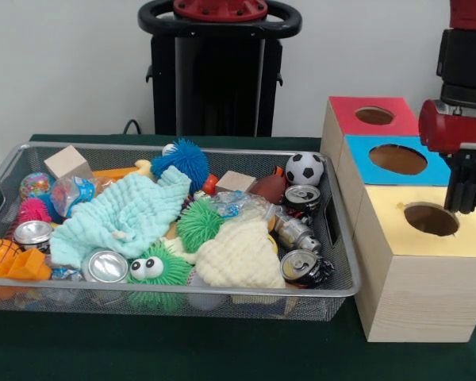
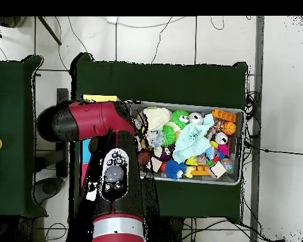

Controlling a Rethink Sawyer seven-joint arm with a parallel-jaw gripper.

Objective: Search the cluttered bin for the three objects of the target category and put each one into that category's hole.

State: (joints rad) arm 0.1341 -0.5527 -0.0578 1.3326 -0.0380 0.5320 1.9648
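Arm hangs over the yellow-topped box [image 1: 428, 262], gripper [image 1: 462, 190] just above its hole [image 1: 431, 219]. Fingers are shut, not carrying anything (dark, edge of frame). The bin [image 1: 343, 290] sits just beside the boxes, to picture-left in front view. Next search means crossing back that way, over the rim.

Even, bright indoor light is falling from above — shadows are staying soft, cans [image 1: 108, 266] are glinting faintly.
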